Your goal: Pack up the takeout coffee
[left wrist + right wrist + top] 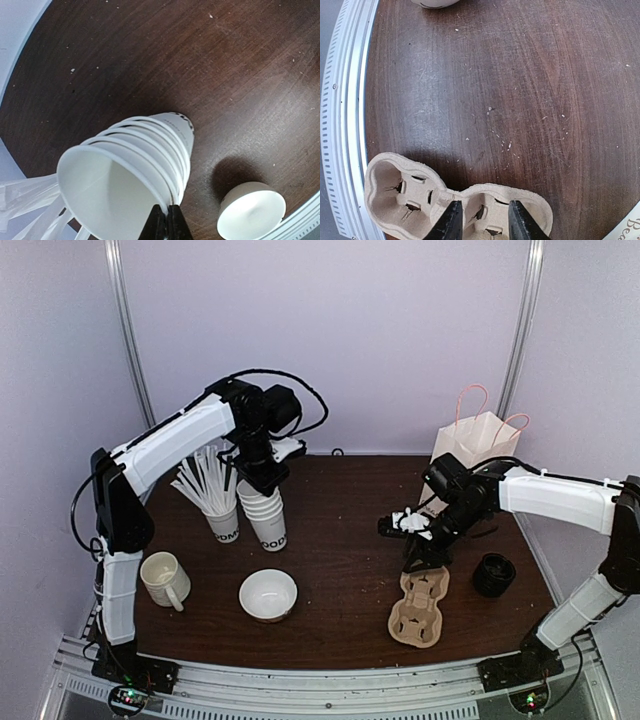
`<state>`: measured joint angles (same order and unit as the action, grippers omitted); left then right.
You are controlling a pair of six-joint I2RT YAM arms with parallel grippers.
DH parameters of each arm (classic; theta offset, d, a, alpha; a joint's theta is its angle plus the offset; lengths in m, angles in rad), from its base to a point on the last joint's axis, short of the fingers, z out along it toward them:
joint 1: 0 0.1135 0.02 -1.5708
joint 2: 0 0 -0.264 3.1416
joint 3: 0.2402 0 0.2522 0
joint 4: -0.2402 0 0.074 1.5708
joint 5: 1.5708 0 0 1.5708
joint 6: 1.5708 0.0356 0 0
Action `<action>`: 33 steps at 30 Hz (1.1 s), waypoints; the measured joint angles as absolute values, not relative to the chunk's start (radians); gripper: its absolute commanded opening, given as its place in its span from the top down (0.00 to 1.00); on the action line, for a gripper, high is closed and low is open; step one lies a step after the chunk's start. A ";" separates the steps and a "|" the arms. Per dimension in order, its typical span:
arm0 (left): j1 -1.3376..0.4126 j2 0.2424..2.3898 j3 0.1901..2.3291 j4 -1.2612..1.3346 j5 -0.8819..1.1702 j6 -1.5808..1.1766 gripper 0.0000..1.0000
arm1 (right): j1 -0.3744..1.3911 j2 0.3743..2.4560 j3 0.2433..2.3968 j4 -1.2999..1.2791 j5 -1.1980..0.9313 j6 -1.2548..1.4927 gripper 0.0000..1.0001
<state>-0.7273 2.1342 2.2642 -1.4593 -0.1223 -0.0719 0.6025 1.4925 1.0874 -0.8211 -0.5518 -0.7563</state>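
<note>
One tan pulp carrier (395,185), two wells, lying flat, right pincer (484,205) straddling its end

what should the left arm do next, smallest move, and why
Probably lift the left gripper slightly, straight up. Its jaws look shut on the rim of the top cup, which is nested in the stack standing on the table. A small lift would show whether that one cup comes free alone.
</note>
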 measured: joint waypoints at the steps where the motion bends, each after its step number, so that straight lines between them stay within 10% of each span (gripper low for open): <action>1: -0.728 2.134 2.267 -1.458 -0.139 -0.064 1.00 | 0.603 1.493 1.087 -0.821 -0.551 -0.756 0.66; 33: -0.809 2.232 2.450 -1.169 -0.548 0.305 1.00 | 0.603 1.521 1.092 -0.823 -0.509 -0.754 0.69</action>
